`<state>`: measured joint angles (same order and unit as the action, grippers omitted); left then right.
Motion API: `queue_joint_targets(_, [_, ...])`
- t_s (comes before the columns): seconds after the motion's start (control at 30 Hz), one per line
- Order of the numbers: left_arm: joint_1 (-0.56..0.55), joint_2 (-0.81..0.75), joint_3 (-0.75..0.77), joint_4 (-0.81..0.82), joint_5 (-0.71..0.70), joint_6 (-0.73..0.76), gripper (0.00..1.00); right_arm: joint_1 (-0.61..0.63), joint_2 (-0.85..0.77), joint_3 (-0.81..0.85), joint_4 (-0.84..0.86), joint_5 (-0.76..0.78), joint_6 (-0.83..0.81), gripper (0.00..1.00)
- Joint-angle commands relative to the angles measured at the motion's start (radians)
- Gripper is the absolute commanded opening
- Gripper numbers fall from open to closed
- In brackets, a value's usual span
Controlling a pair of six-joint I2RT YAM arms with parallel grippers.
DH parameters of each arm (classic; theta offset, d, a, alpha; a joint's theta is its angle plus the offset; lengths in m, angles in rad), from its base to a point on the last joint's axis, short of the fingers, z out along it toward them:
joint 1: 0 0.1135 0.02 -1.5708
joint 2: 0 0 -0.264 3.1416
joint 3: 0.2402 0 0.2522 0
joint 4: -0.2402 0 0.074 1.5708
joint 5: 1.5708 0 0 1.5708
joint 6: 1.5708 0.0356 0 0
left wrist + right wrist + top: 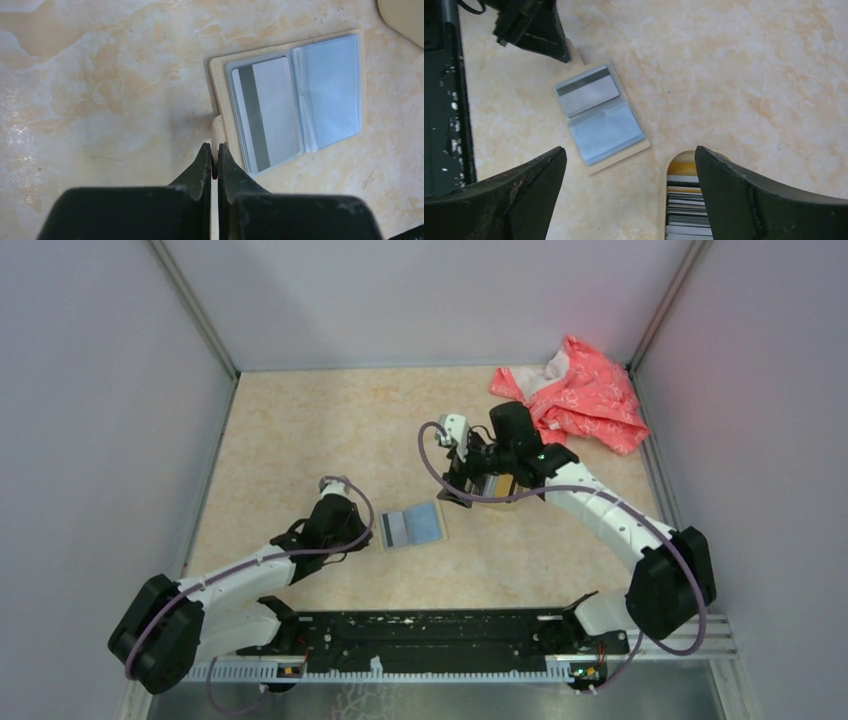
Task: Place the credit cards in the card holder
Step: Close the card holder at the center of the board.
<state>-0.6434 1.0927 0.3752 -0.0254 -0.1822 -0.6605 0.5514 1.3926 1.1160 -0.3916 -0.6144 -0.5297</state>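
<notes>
The card holder [412,527] lies open on the table, its clear sleeves facing up. One grey credit card with a dark stripe [267,112] sits in a sleeve; the other sleeve [332,95] looks empty. My left gripper [214,150] is shut on the holder's small beige tab [218,130] at its edge. My right gripper [630,165] is open and empty, hovering over the stack of credit cards [686,210]. The stack stands on edge in an oval tan dish [669,175]. The holder also shows in the right wrist view [599,117].
A pink cloth [580,395] lies bunched in the far right corner. A black rail [430,640] runs along the near edge of the table. Grey walls close in the left, right and back sides.
</notes>
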Motion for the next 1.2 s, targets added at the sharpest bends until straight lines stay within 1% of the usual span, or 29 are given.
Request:
queue_joint_targets(0.0, [0.007,-0.028,-0.032,0.066,0.044,0.022,0.0,-0.002,0.014,-0.064,0.048,-0.125,0.054,0.99])
queue_joint_targets(0.07, [0.007,-0.042,-0.049,0.089,0.064,0.027,0.0,-0.002,0.052,-0.085,0.05,-0.156,0.099,0.98])
queue_joint_targets(0.17, [0.006,-0.058,-0.058,0.097,0.093,0.033,0.0,-0.018,0.077,-0.097,0.046,-0.136,0.121,0.96])
queue_joint_targets(0.23, [0.007,-0.072,-0.066,0.099,0.1,0.024,0.0,-0.044,0.107,-0.119,0.071,-0.175,0.186,0.91])
queue_joint_targets(0.27, [0.007,-0.08,-0.074,0.104,0.103,0.018,0.0,-0.051,0.125,-0.124,0.085,-0.169,0.218,0.88])
queue_joint_targets(0.33, [0.006,-0.103,-0.083,0.108,0.113,0.006,0.0,-0.06,0.161,-0.127,0.116,-0.112,0.295,0.81])
queue_joint_targets(0.4, [0.007,-0.122,-0.083,0.102,0.123,0.003,0.0,-0.061,0.193,-0.124,0.138,-0.054,0.357,0.76])
queue_joint_targets(0.5, [0.006,-0.14,-0.079,0.089,0.129,0.003,0.0,-0.061,0.216,-0.145,0.196,-0.006,0.437,0.75])
queue_joint_targets(0.57, [0.007,-0.146,-0.081,0.09,0.138,0.003,0.0,-0.061,0.231,-0.162,0.245,0.009,0.491,0.72])
queue_joint_targets(0.7, [0.006,-0.151,-0.083,0.091,0.155,-0.009,0.0,-0.061,0.291,-0.147,0.252,-0.005,0.566,0.6])
queue_joint_targets(1.0, [0.006,-0.198,-0.09,0.032,0.173,-0.04,0.0,-0.058,0.382,-0.145,0.306,0.038,0.663,0.59])
queue_joint_targets(1.13, [0.006,-0.194,-0.09,0.03,0.177,-0.04,0.0,-0.048,0.417,-0.149,0.323,-0.013,0.692,0.58])
queue_joint_targets(1.17, [0.007,-0.188,-0.089,0.031,0.192,-0.039,0.0,-0.044,0.424,-0.149,0.323,-0.017,0.692,0.56])
